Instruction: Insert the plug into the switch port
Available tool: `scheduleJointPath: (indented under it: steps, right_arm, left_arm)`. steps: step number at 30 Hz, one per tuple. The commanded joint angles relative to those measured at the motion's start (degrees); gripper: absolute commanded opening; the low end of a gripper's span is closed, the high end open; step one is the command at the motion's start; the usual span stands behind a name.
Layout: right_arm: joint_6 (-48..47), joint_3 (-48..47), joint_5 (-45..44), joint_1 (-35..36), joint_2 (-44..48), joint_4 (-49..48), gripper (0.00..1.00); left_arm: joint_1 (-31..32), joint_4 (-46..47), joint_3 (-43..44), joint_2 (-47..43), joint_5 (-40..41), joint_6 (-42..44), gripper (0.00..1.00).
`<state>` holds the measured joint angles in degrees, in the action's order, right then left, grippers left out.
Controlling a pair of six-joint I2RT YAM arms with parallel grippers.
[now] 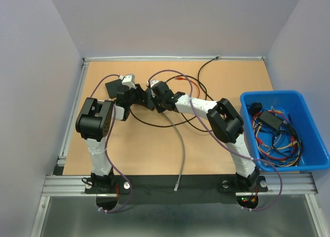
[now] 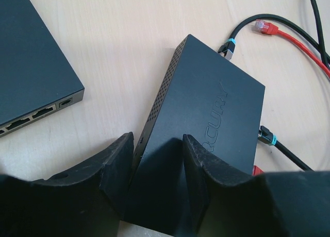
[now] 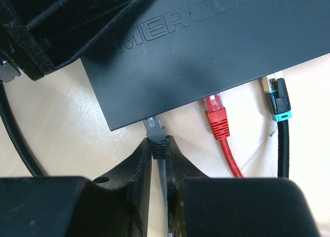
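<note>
Grey plug (image 3: 154,128), pinched in right gripper (image 3: 159,149), meets the switch (image 3: 206,46) left gripper (image 2: 157,162) clamps; port face hidden.

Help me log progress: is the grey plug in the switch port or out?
Cannot tell fully. The grey plug, pinched in the right pincer, has its tip at the edge of the switch; the port face is hidden.

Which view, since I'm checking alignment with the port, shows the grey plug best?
Right wrist: the grey plug sits close-up, pinched by the right gripper, its tip at the edge of the switch. Top external shows only its grey cable; left wrist doesn't show it.
</note>
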<state>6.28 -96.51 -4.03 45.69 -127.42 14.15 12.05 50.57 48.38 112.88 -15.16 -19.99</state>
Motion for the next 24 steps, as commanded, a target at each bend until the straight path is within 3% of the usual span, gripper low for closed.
scheduleJointPath:
  steps: [1, 24]
  right_arm:
    - [3.65, -1.92, 6.49, 1.86, 0.06, -24.61, 0.01]
    - [2.94, -3.77, 5.88, 1.86, 0.41, -24.26, 0.01]
  left_arm:
    - [6.32, -14.97, -4.35, 3.58, -19.21, -7.26, 0.52]
    - [6.23, -14.79, -4.87, 2.79, -18.42, -7.43, 0.52]
